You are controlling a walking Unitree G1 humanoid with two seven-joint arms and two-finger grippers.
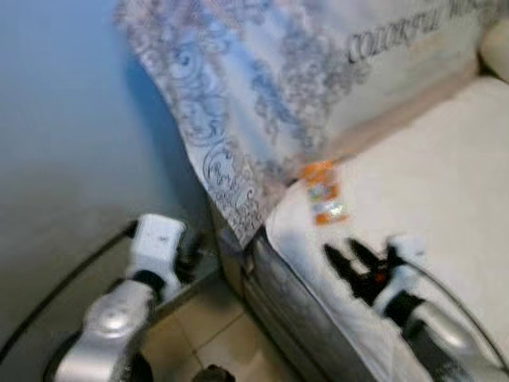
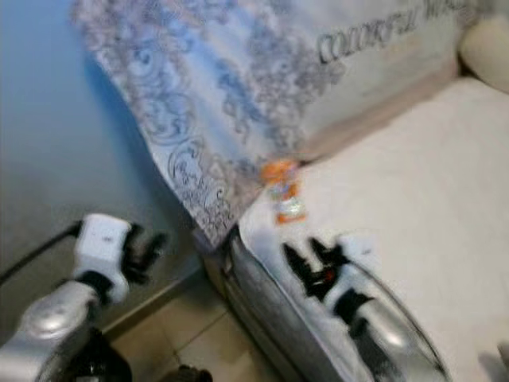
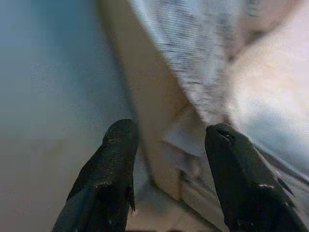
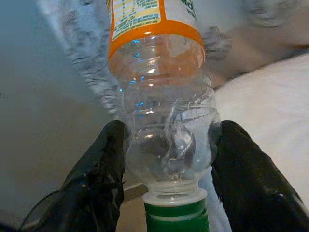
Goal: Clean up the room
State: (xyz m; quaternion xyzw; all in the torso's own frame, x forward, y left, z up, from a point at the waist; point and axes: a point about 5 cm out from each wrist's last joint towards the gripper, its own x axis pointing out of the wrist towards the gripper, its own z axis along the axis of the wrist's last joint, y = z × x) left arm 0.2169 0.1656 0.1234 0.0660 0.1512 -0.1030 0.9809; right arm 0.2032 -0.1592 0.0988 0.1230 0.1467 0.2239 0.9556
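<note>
A clear plastic bottle with an orange label is in the air near the white sofa seat's left front corner. My right gripper holds it there. In the right wrist view the bottle points its green cap toward the camera. The right gripper is closed on it, with one black finger on each side of the bottle's shoulder. My left gripper is open and holds nothing, off the sofa's left end near the wall; its fingertips face the sofa's side.
A blue-grey patterned blanket drapes over the sofa back and hangs down past its left end. A bluish wall stands on the left, with tiled floor below. A pale cushion sits at the far right.
</note>
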